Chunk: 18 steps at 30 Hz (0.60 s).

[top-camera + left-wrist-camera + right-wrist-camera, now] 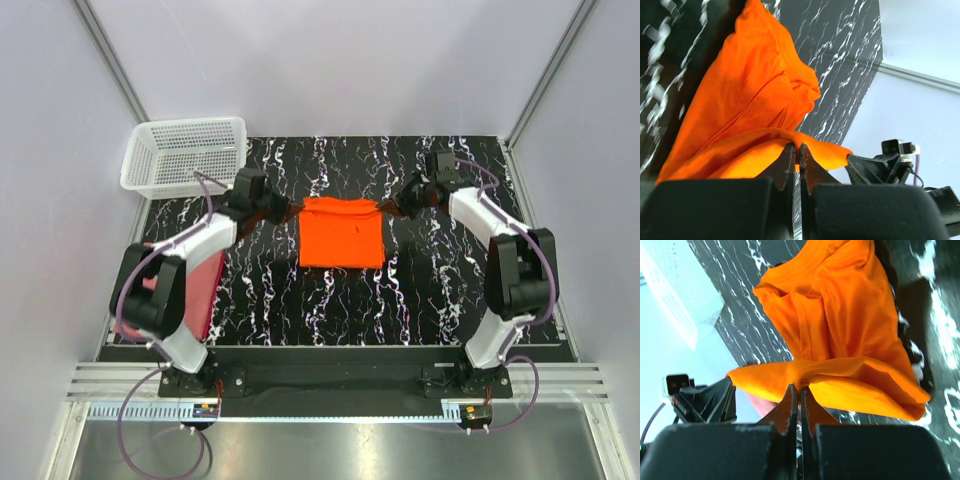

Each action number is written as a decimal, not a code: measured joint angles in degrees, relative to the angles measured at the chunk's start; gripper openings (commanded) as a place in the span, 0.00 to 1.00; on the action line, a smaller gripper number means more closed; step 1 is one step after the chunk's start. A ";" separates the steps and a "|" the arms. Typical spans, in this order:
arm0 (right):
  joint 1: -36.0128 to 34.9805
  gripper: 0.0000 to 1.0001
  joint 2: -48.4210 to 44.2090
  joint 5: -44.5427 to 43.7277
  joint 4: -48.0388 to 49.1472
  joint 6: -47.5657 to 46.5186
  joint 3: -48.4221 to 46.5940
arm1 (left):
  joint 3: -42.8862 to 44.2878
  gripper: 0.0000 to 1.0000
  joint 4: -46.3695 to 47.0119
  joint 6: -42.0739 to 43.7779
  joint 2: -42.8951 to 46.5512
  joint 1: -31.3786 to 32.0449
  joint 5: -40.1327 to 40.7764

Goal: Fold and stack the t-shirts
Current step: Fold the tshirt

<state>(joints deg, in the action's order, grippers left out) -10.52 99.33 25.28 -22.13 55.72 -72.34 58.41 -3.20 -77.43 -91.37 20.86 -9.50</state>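
Note:
The bright orange t-shirt [341, 232] hangs stretched between both grippers over the middle of the black marbled table, its lower part folded into a rough rectangle. My left gripper [288, 210] is shut on its upper left corner; the cloth bunches at the closed jaws in the left wrist view [797, 146]. My right gripper [394, 208] is shut on the upper right corner, orange cloth [840, 315] pinched at the jaws [800, 386]. The dusty pink-red t-shirt [200, 285] lies at the table's left edge, partly hidden under the left arm.
A white mesh basket [185, 153] stands at the far left corner of the table [430, 290]. Grey walls close in the back and both sides. Each wrist view shows the other arm's gripper beyond the cloth.

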 measured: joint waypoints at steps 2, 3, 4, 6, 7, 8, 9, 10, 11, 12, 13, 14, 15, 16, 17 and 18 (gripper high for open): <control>0.44 0.00 2.82 0.68 0.28 -0.04 -2.29 | 3.61 0.00 0.33 0.72 -4.26 -1.29 -2.21; 0.61 0.00 4.13 1.01 0.48 -0.02 -3.45 | 5.16 0.00 0.46 1.05 -6.21 -1.77 -3.08; 0.76 0.00 5.40 1.22 0.96 -0.02 -4.39 | 6.80 0.00 0.24 1.44 -8.22 -2.25 -4.13; 1.03 0.00 7.41 1.49 1.64 -0.02 -5.73 | 9.79 0.00 0.28 2.29 -11.76 -2.91 -5.57; 1.22 0.00 8.44 1.73 1.97 -0.02 -6.36 | 11.23 0.00 0.22 2.75 -13.55 -3.21 -6.29; 1.44 0.00 9.40 1.90 2.38 -0.02 -6.86 | 12.59 0.00 0.17 3.19 -15.15 -3.48 -6.99; 1.68 0.00 10.32 2.08 2.80 -0.04 -7.23 | 14.16 0.00 0.04 3.89 -16.90 -3.76 -7.67; 1.99 0.00 11.23 2.54 3.19 -0.04 -7.67 | 15.76 0.00 -0.17 4.52 -18.56 -4.07 -8.50; 2.25 0.00 12.11 2.89 3.50 -0.04 -8.04 | 17.42 0.00 -0.09 5.33 -20.28 -4.33 -9.31; 2.56 0.00 13.22 3.28 3.96 -0.11 -8.61 | 18.82 0.00 -0.13 6.21 -21.70 -4.52 -9.90; 2.84 0.00 14.25 3.56 4.48 -0.24 -9.03 | 19.67 0.00 -0.17 7.17 -22.62 -4.66 -10.10; 3.02 0.00 15.10 3.89 4.94 -0.37 -9.14 | 20.00 0.00 -0.20 7.87 -23.06 -4.79 -10.21; 3.17 0.00 15.63 4.02 4.94 -0.48 -9.14 | 20.00 0.00 -0.39 8.57 -23.10 -4.83 -10.27; 3.30 0.00 16.00 4.22 4.94 -0.57 -9.14 | 20.00 0.00 -0.55 8.98 -23.04 -4.83 -10.29; 3.34 0.00 16.11 4.33 4.94 -0.68 -9.11 | 19.96 0.00 -0.55 9.60 -22.80 -4.81 -10.27; 3.34 0.00 16.13 4.39 4.94 -0.72 -9.11 | 19.71 0.00 -0.52 9.99 -22.47 -4.79 -10.27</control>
<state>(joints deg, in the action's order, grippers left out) -7.18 115.46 29.67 -17.19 55.00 -81.45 78.13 -3.73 -67.44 -113.84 16.08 -19.77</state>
